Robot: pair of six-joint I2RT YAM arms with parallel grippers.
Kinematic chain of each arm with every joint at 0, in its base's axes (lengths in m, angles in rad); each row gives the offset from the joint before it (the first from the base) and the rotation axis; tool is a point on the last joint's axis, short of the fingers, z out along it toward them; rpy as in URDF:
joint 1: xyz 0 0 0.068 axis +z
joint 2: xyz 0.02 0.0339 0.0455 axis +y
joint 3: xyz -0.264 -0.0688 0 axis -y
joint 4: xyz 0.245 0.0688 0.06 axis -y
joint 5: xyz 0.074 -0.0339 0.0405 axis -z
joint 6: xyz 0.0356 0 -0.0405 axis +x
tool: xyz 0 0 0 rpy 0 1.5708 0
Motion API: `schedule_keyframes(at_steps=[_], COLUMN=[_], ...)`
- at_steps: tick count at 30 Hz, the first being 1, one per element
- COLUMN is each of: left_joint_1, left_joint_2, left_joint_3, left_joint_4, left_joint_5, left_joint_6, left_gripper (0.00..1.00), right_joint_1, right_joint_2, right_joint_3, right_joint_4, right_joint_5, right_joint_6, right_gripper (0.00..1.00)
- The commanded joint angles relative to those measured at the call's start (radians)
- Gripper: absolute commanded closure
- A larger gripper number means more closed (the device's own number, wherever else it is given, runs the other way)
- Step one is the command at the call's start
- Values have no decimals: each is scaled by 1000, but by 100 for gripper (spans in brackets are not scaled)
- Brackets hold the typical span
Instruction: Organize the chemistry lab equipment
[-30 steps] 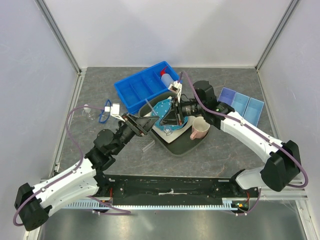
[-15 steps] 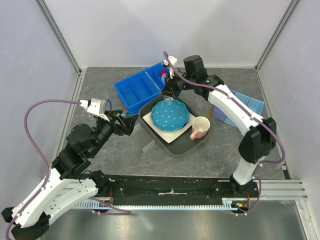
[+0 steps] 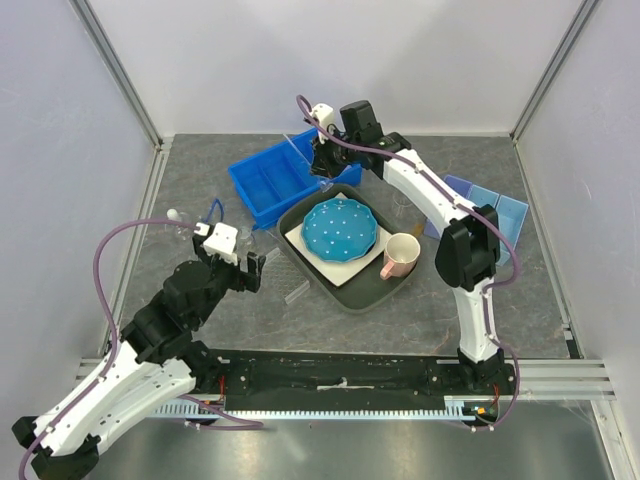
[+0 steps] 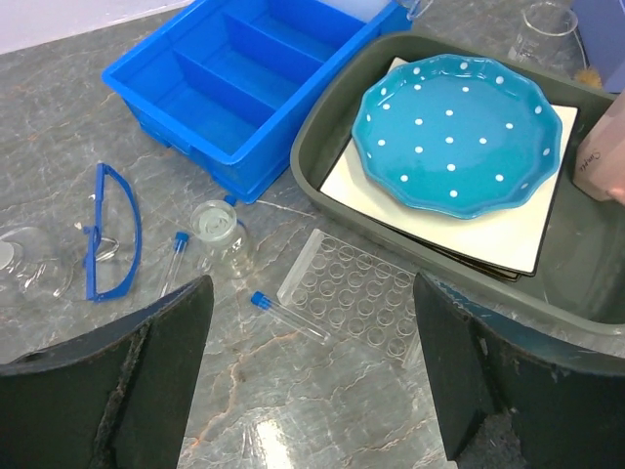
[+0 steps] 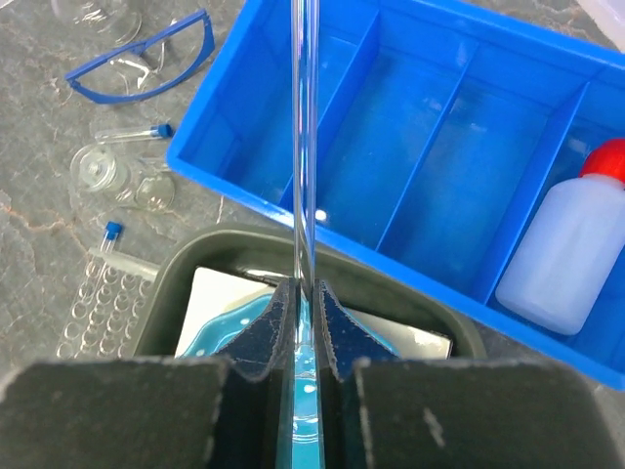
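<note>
- Top external shows the big shift. A second ago both arms crowded over the grey tray. Now my right gripper has swung out to 12 o'clock, by the near side of the blue bin. My left gripper has pulled back toward 8 o'clock.
- The right jaws are pinched tight on a thin clear piece that runs straight out from them, across the bin. Edge-on, I cannot tell a rod from a rack panel. I judge a drop into a compartment comes next.
- The left jaws gape wide and carry nothing.
- The white squeeze bottle already lies in the bin's end compartment, at 3 o'clock in the right wrist view.
- Unsorted on the table, at 9 o'clock of the tray, are the blue goggles, the clear rack, a blue-capped vial and a small glass jar.
</note>
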Motion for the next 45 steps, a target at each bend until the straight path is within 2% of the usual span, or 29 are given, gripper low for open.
schedule_keyframes(at_steps=[1,9,14,22,28,35,39,43,45], left_joint_1=[4,5,19,62,104,124,127,127,128], left_joint_2=[-40,-89,-86,-59,-39,-43,-45,-54,-55], left_joint_3=[-20,-50,-56,-60,-60,-60,-60,-60,-62], left_joint_4=[59,65,70,82,90,91,91,91,91], left_joint_5=[-55,-104,-118,-95,-48,-26,-20,-12,-8], left_joint_6=[47,62,62,98,96,93,90,85,85], left_gripper=[10,9,9,9,9,9,9,9,9], right_joint_1=[4,3,-13,-13,-14,-17,-16,-23,-39], right_joint_2=[69,224,315,442,472,426,357,187,75], right_joint_3=[109,242,264,330,317,278,244,196,131], right_joint_4=[31,146,279,319,318,318,304,275,270], right_joint_5=[27,58,113,191,199,205,191,133,103], right_joint_6=[9,83,148,142,132,129,118,80,58], right_gripper=[87,86,86,85,82,64,62,59,49])
